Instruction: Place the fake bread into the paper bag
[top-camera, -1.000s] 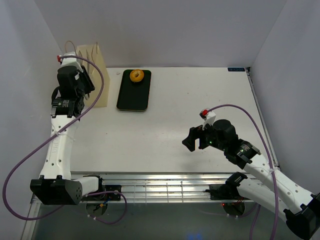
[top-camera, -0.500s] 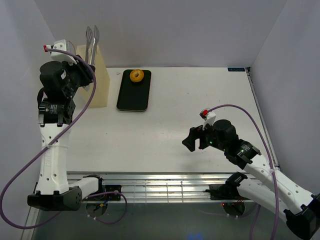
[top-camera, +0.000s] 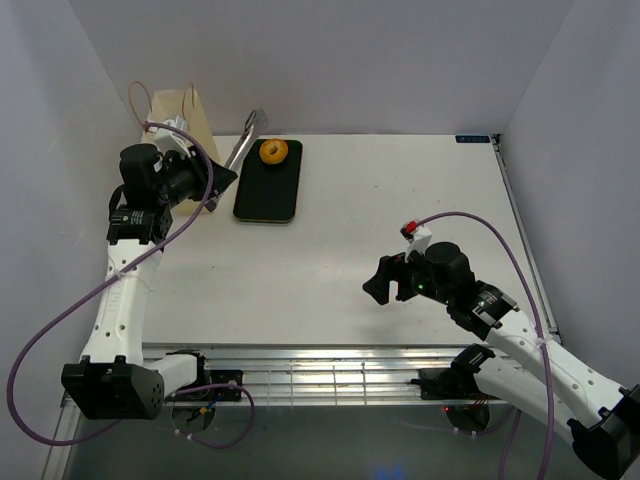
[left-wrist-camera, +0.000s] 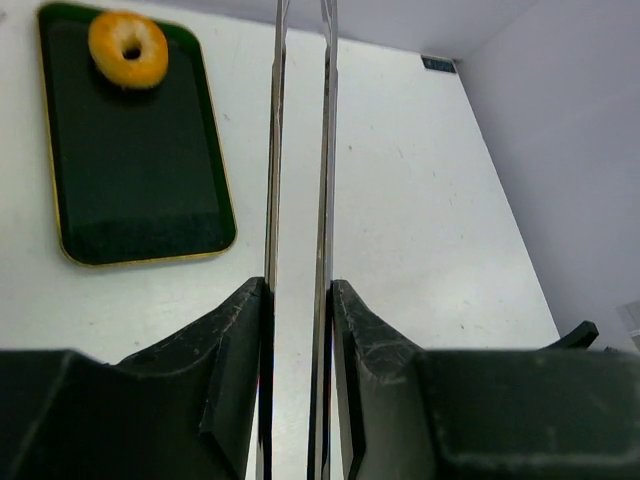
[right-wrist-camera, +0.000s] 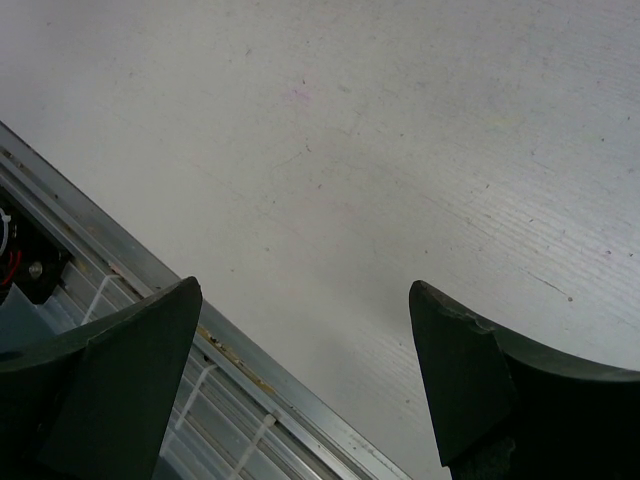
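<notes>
- A white counter (top-camera: 400, 200) is seen; the paper bag (top-camera: 190, 110) stands at its far left.
- An orange bread ring (top-camera: 273, 151) lies on the black tray (top-camera: 268, 195).
- Metal tongs (left-wrist-camera: 327, 150) are pinched by the left claw (left-wrist-camera: 298, 300); their tips should be set around the ring before squeezing.
- The right claw (right-wrist-camera: 302, 290) is spread.
- The bag's inside is hidden.

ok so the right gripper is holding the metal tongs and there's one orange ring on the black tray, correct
Not quite: the left gripper holds the metal tongs, not the right. The left wrist view shows them clamped between its fingers, while the right gripper is open and empty in its own view. The rest is right: one orange ring sits on the black tray.
</notes>
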